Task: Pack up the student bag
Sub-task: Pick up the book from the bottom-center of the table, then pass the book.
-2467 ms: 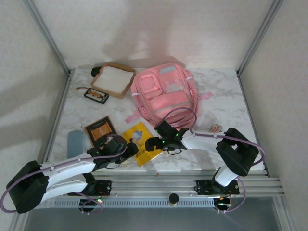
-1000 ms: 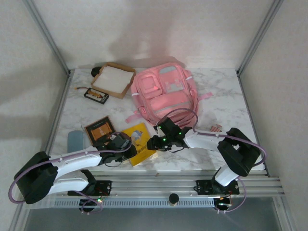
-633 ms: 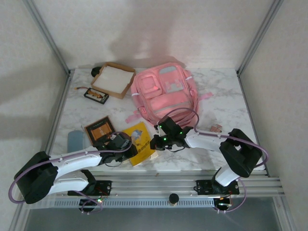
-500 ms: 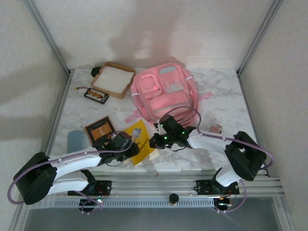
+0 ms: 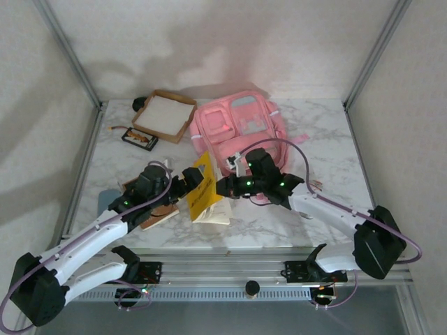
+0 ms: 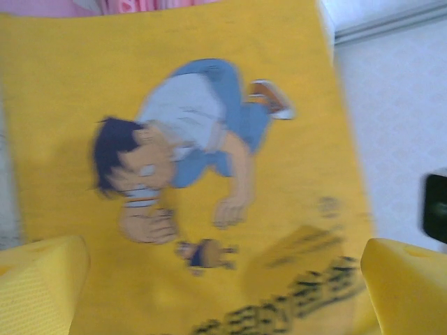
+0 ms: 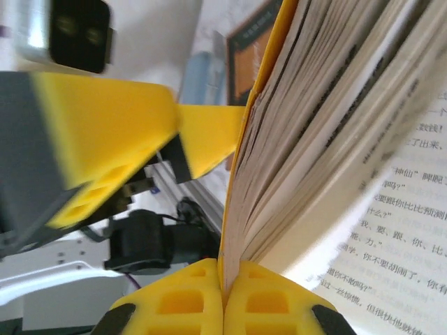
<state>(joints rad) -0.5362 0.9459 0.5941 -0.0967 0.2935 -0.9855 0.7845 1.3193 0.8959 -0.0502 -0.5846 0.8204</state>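
The student bag [image 5: 241,129], pink with a pale panel, lies at the back middle of the table. A yellow book [image 5: 202,192] with a cartoon boy on its cover [image 6: 209,174] is lifted off the table and stands on edge in front of the bag, its pages [image 7: 328,125] fanning open. My right gripper [image 5: 222,187] is shut on the cover and a few pages [image 7: 225,293]. My left gripper [image 5: 187,183] faces the cover from the left, open, its fingertips [image 6: 42,279] wide on either side and holding nothing.
A tan cardboard tray [image 5: 165,114] sits at the back left, with a small black item [image 5: 140,137] in front of it. A brown book [image 5: 157,213] and a blue-grey case [image 5: 105,199] lie under the left arm. A small striped thing [image 5: 316,184] lies just behind the right arm.
The right gripper has shut on the yellow book and raised it from flat on the table to standing on edge. The left gripper has risen with it and opened wide.
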